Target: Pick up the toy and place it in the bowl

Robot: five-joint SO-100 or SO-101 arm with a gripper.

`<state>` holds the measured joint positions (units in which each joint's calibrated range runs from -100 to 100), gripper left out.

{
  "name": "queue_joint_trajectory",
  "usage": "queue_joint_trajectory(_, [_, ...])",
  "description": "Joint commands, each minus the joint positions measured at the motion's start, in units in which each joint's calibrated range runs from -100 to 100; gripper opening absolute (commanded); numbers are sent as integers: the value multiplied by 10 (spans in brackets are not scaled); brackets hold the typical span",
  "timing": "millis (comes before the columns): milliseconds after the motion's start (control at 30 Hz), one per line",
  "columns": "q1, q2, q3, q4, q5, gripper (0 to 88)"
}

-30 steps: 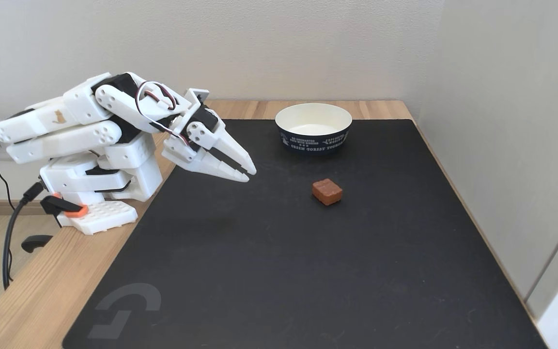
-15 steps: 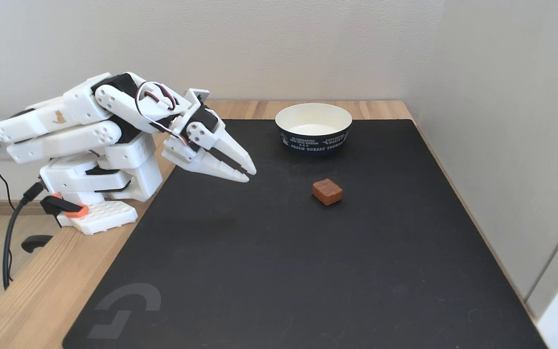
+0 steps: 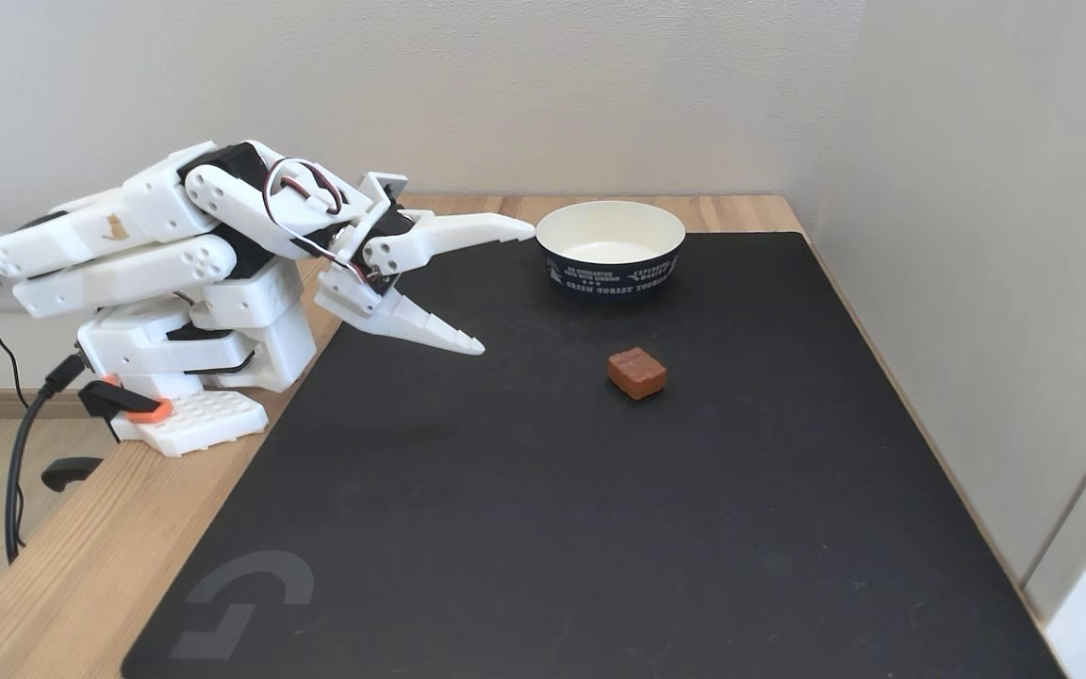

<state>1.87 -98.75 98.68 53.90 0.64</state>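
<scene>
On the left the folded arm's gripper [image 3: 508,286] hangs above the black mat [image 3: 543,528], jaws spread wide, probably readied for the toy [image 3: 637,372], which sits near mid-mat, well clear. The empty bowl [image 3: 611,249] waits just behind it.

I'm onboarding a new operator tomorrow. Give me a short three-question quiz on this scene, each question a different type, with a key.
1. True or false: the toy already lies inside the bowl.
2. Multiple choice: in the fixed view, the gripper has its jaws (a) spread wide apart, (b) closed on the toy, (c) closed on the bowl's rim.
3. Fill in: the toy rests on the black ____, which lies on the wooden table.

Key: 1 false, it sits on the surface in front of the bowl, apart from it. 2 a, holding nothing. 3 mat.
</scene>
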Motion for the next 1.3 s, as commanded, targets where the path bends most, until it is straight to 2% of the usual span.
queue_joint_trajectory(0, [3, -4, -13, 9, -3, 468])
queue_joint_trajectory(200, [4, 23, -199, 156, -4, 472])
queue_joint_trajectory(267, [4, 70, -252, 168, -4, 471])
queue_joint_trajectory(467, [4, 358, -401, 114, 2, 469])
queue_joint_trajectory(600, [-2, 608, -501, 36, 3, 468])
queue_joint_trajectory(700, [-3, 792, -622, 33, 3, 468])
queue_joint_trajectory(767, [-3, 866, -678, 36, 24, 468])
queue_joint_trajectory(833, [-7, 955, -756, 51, 68, 469])
queue_joint_trajectory(1000, [-14, 1070, -886, 77, 101, 468])
queue_joint_trajectory(1267, [-36, 1164, -988, 77, 111, 468])
